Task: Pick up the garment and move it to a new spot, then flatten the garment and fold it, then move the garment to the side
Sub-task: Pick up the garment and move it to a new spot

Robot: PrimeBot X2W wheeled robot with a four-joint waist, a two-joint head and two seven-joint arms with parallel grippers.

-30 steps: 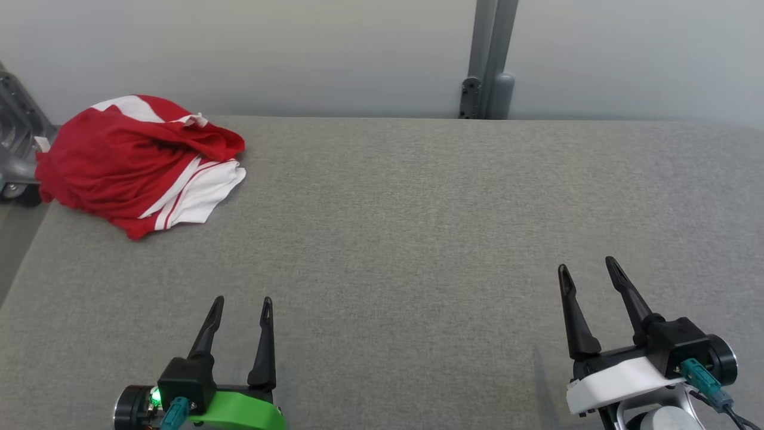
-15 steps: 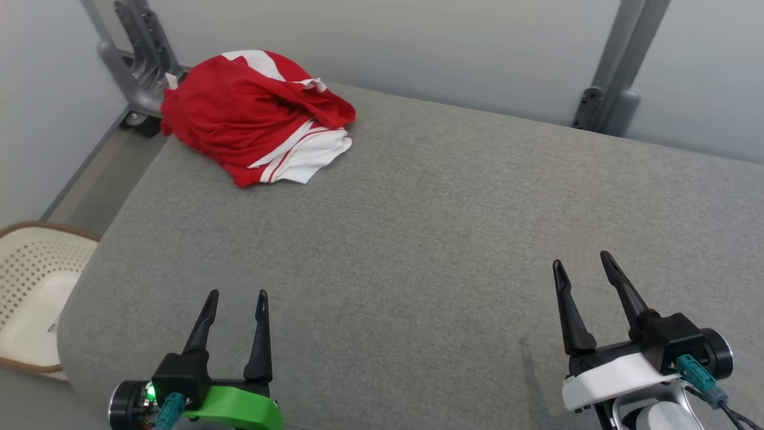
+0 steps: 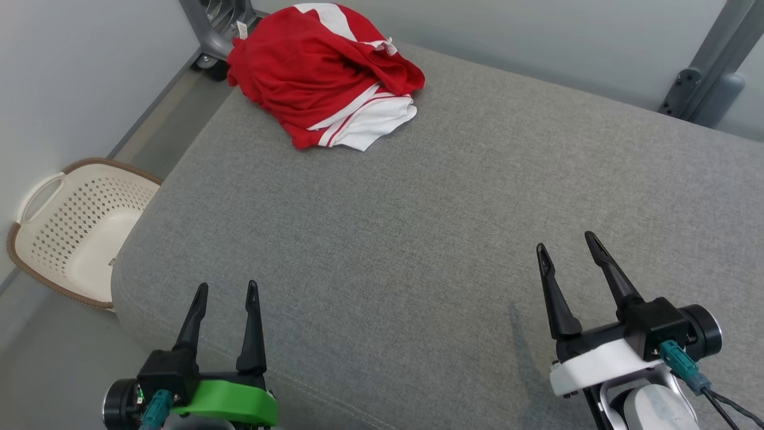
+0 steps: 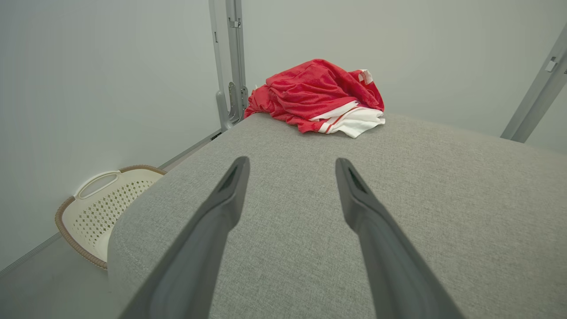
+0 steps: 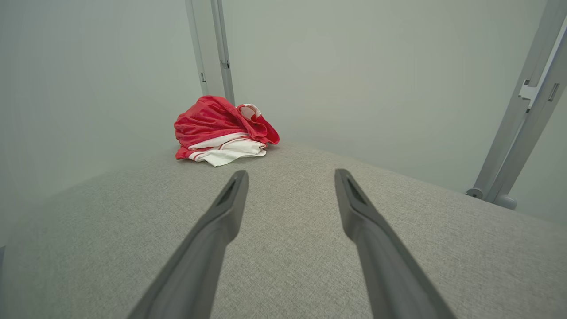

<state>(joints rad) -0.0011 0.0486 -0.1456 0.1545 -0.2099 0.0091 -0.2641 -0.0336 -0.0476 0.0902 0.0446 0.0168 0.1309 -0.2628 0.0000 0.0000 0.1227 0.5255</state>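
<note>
Since a second ago my head camera has swung left, so the whole picture has slid. The red-and-white jersey (image 3: 322, 71) now shows at the top middle instead of the far left, and a cream perforated laundry basket (image 3: 37, 197) has come into view on the floor at the left. The jersey has not shifted on the grey upholstered surface (image 3: 418, 227). It lies crumpled in a heap at the far left corner, red mesh on top and a white striped panel spilling out toward me, with a grey wheeled metal frame (image 3: 210, 24) just behind it.

My left gripper (image 3: 227, 285) hangs over the near left edge of the surface, fingers spread and nothing between them. My right gripper (image 3: 564, 240) hangs over the near right part, fingers also spread and empty. Both are well apart from the jersey, and both wrist views look along the parted fingers toward it. A grey slanted post (image 3: 707, 77) stands beyond the far right edge.
</note>
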